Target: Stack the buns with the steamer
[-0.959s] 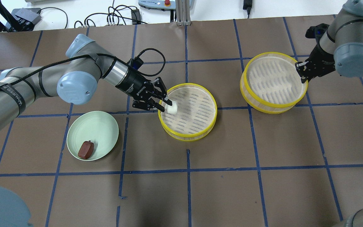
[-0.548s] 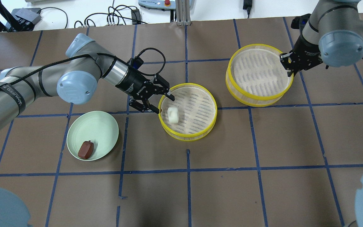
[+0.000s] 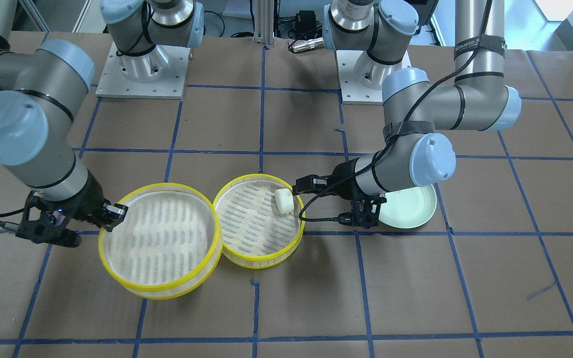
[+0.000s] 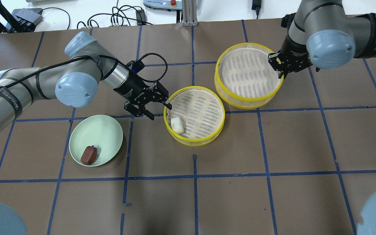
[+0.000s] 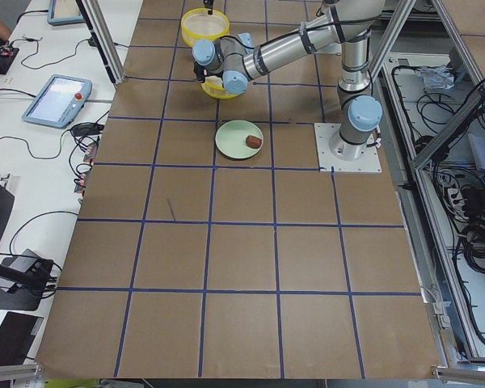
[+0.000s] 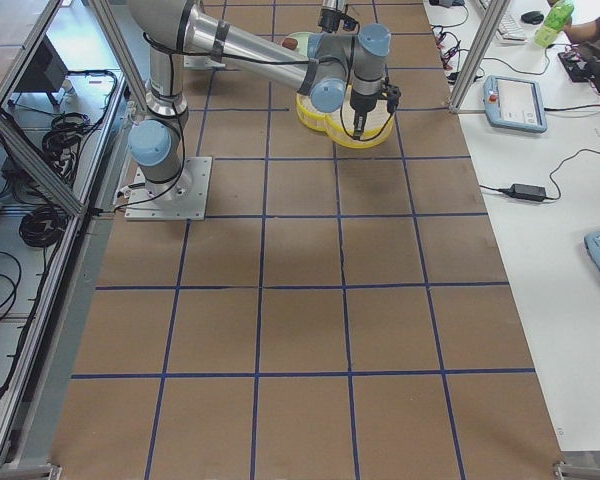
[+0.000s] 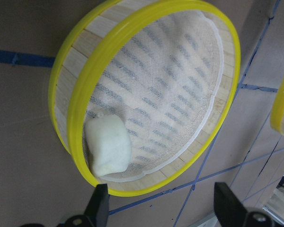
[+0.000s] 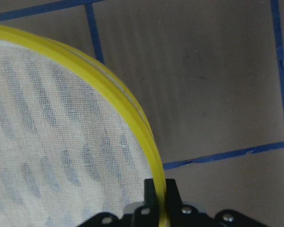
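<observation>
Overhead: white bun [image 4: 177,125] lies inside the first steamer tray [image 4: 194,142], close to the rim on the left arm's side; left gripper [image 4: 159,111] hangs just outside that rim, its fingers [image 4: 168,105] spread and empty; brown bun [image 4: 88,154] sits on the green plate [image 4: 109,130], well apart from both trays; right gripper [image 4: 280,73] pinches the rim of the second steamer tray [image 4: 246,101], which is just beside the first.

Front view: second steamer tray looks larger than the first and overlaps its rim, so I judge it is held up off the desk [image 3: 416,298]; white bun is by the wall nearest the left gripper.

Left side view: brown bun on the plate is clear; trays are far off and too small to read.

Right side view: both trays sit under the near arm; nothing more to tell.

Left wrist: white bun rests on the cloth liner against the inner wall; two fingers wide apart at the frame's bottom, nothing between them.

Right wrist: the yellow rim passes between the right fingers [image 8: 173,191], clamped on the wall.

Handling, my guess: buns light, soft, easily dented; brown one glossy, maybe slippery; pinch gently across the narrow sides, low down. Tray light and stiff, but a one-edge grip lets it tilt; lower it level so the rims seat.
</observation>
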Controlling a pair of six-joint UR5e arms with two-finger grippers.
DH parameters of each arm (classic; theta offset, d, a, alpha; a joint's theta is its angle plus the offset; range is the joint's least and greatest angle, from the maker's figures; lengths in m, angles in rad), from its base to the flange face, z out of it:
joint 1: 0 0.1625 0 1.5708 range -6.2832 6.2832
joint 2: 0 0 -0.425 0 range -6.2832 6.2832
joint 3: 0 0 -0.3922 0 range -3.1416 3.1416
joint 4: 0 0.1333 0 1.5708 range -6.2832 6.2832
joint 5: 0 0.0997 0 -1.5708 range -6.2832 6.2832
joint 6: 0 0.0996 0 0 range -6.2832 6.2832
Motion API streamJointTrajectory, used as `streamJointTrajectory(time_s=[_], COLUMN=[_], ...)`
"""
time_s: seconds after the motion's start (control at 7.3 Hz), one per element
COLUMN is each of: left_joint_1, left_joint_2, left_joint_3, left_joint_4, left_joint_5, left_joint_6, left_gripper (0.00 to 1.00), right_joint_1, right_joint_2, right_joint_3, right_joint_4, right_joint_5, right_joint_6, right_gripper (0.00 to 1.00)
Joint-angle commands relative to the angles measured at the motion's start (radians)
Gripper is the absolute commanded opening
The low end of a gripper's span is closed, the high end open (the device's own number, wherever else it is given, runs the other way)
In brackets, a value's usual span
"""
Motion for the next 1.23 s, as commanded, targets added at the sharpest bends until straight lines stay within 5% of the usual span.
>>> streamJointTrajectory(time_s=[0.0,0.27,0.55,0.68,0.96,1.1], left_joint_1=[0.054,0.141,0.154,0.154,0.154,0.154], left_joint_2=[0.023,0.023,0.01,-0.003,-0.003,-0.003], left_joint_3=[-0.025,-0.103,-0.174,-0.177,-0.174,-0.17], left_joint_4=[-0.011,-0.009,0.002,0.02,0.058,0.06], left_joint_5=[0.339,0.613,0.696,0.69,0.678,0.676], left_joint_6=[0.247,0.499,0.517,0.517,0.514,0.514], left_gripper=[0.81,0.81,0.81,0.7,0.14,0.01], right_joint_1=[0.132,0.251,0.294,0.308,0.322,0.331], right_joint_2=[-0.003,0.003,0.015,0.023,0.021,0.023], right_joint_3=[0.004,0.004,0.004,0.005,0.007,0.016], right_joint_4=[0.068,0.069,0.058,0.058,0.065,0.062], right_joint_5=[-0.004,-0.045,-0.041,-0.041,-0.041,-0.041], right_joint_6=[0.209,0.367,0.427,0.431,0.44,0.448], right_gripper=[0.08,0.08,0.08,0.08,0.09,0.09])
